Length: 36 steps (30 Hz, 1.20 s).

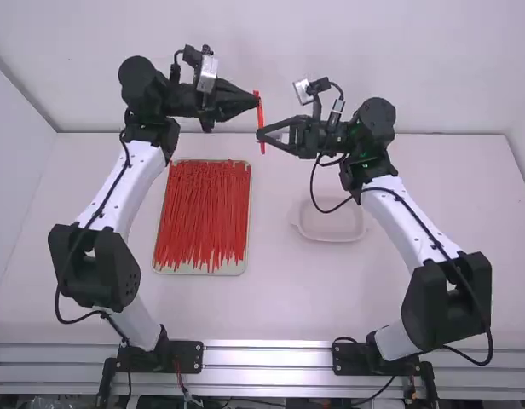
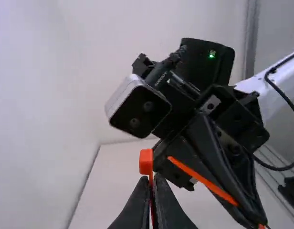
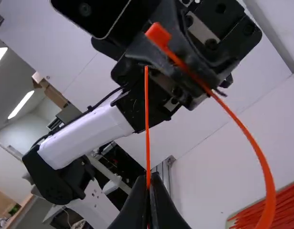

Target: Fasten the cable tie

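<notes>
One cable tie (image 1: pixel 262 145) held aloft — left claw (image 2: pixel 151 181) pinching its head end, right claw (image 3: pixel 148 179) its strap.

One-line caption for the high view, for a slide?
Left gripper and right gripper hold one red cable tie in mid-air, beyond a tray of red ties and a clear container.

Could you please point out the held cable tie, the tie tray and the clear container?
cable tie (image 1: pixel 260 119), high view, strap middle
tray (image 1: pixel 201 272), high view, near rim
clear container (image 1: pixel 335 226), high view, bare floor
</notes>
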Motion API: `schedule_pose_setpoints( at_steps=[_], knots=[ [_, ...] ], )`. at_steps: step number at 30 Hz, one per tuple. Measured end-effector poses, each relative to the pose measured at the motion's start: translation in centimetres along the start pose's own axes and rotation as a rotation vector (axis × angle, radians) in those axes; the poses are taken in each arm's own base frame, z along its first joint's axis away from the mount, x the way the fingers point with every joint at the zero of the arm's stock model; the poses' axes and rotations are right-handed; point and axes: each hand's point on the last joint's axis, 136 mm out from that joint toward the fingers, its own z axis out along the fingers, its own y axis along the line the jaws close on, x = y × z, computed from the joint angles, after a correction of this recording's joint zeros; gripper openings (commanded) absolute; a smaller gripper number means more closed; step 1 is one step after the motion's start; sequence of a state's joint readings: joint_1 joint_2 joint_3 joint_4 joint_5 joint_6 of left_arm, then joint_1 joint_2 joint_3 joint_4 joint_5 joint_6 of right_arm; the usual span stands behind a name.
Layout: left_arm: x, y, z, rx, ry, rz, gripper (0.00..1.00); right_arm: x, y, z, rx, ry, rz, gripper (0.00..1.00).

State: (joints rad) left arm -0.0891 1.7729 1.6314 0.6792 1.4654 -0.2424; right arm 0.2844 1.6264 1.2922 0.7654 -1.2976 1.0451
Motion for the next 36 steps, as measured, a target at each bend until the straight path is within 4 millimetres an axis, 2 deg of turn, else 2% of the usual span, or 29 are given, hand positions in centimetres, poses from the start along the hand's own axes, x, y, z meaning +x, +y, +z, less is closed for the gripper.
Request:
schedule_pose_setpoints(
  at_steps=[17,36],
  knots=[
    [0.04,-0.75,0.76,0.039,0.001,0.0,0.02,-0.01,0.08,0.56,0.0,-0.009,0.005,0.0],
    [0.08,-0.19,0.76,0.008,-0.004,0.001,0.02,-0.15,-0.03,0.44,0.004,-0.015,0.005,0.0]
  ],
)
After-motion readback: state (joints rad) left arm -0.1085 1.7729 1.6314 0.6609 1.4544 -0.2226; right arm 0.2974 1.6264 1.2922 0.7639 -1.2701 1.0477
